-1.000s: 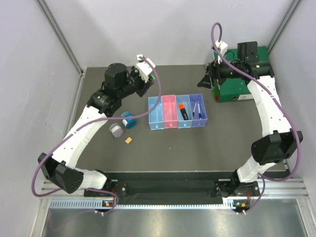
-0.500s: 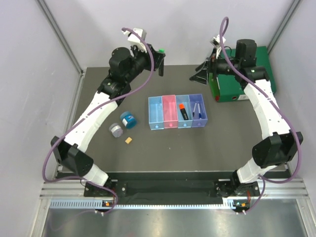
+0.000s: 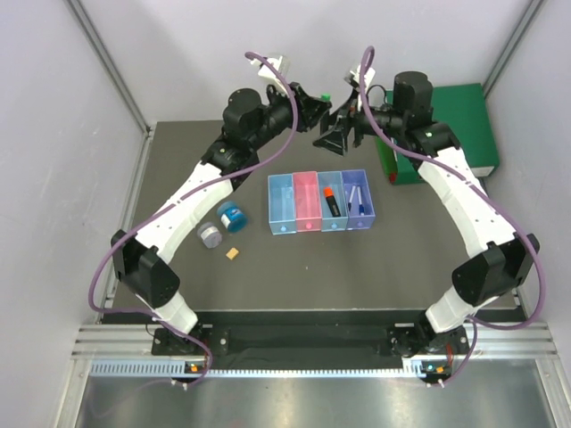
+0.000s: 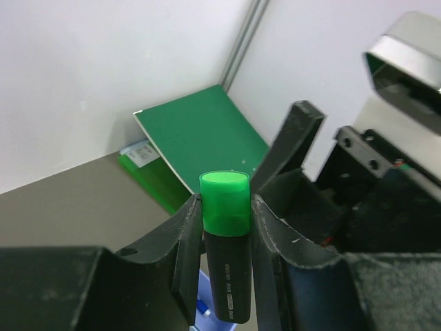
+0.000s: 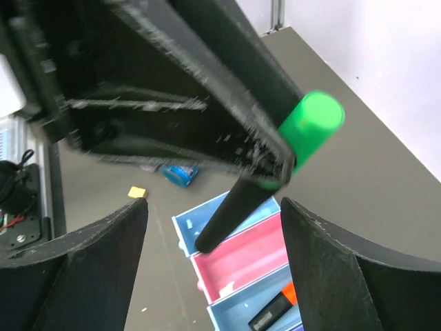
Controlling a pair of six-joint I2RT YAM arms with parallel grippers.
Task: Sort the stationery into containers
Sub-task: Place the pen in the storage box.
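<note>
– Entry one, left arm?
– Raised and stretched towards the back centre of the table (image 3: 401, 259). Left gripper (image 3: 314, 105) clamped on the green-capped highlighter (image 4: 224, 207), fingers (image 4: 189, 238) pressing both sides of the cap, cap uppermost in the wrist view.

– Where does that put the marker?
– In the air, over the table's far edge, behind the bins (image 3: 284, 230).

– Entry two, right arm?
– Also raised, elbow high, wrist turned inward. Right gripper (image 3: 335, 135) spread wide and holding nothing, its tips just beside the left one's; the marker lies between its fingers (image 5: 331, 276) in its own camera.

– Any writing?
– White print low on the barrel, too small to read. A pale label on the spine of the green binder (image 3: 446, 111), also illegible.

– Remaining stock?
– Orange-capped highlighter (image 3: 331, 201) in the third bin, white pens (image 3: 355, 196) in the purple one. Blue tin (image 3: 231, 214), grey tin (image 3: 210, 234) and yellow block (image 3: 233, 253) on the mat, left of the bins.

– Setting?
– Dark grey matte surface, plain white walls (image 3: 178, 53), aluminium frame posts (image 3: 107, 67) in the rear corners
</note>
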